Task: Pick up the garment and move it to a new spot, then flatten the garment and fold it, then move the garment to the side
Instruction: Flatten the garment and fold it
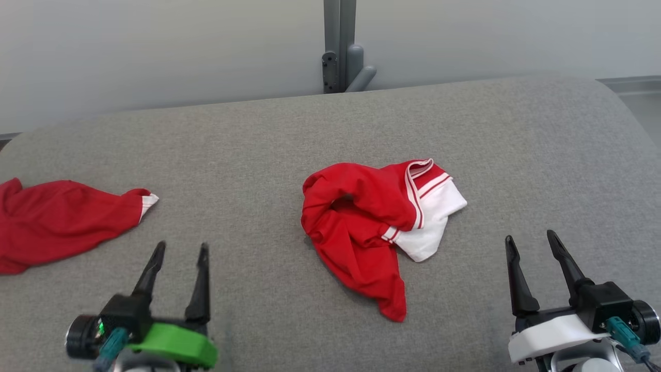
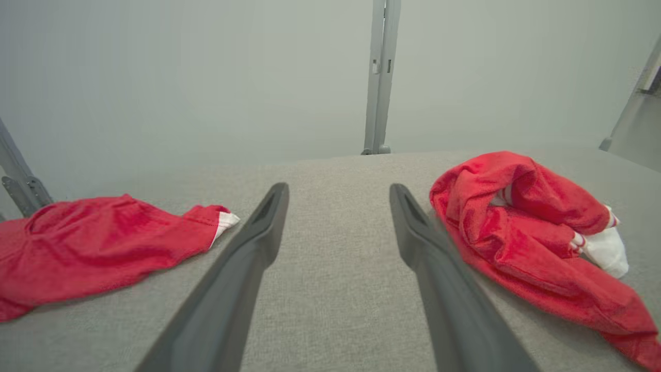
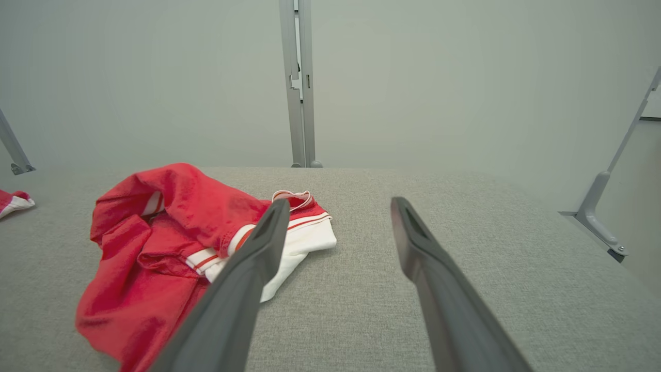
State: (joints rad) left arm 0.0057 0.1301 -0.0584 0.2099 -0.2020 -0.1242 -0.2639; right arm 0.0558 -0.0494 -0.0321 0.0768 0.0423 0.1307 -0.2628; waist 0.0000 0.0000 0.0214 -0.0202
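Both spread wide, empty: left gripper (image 1: pixel 183 244), right gripper (image 1: pixel 531 235). I should pinch crumpled garment (image 1: pixel 356 217) at raised fold, lift slowly.

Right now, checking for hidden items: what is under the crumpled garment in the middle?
The crumpled garment lies on the grey padded surface, which shows all around it. Anything beneath its folds is hidden.

My claw (image 2: pixel 338 188) hangs wide open over the grey pad (image 2: pixel 330 289), nothing between the fingers. A crumpled red-and-white garment (image 2: pixel 521 227) sits well off to one side, not touching the fingers. A flatter red cloth (image 2: pixel 103 243) lies on the other side. There's a grey post (image 2: pixel 381 77) at the back.
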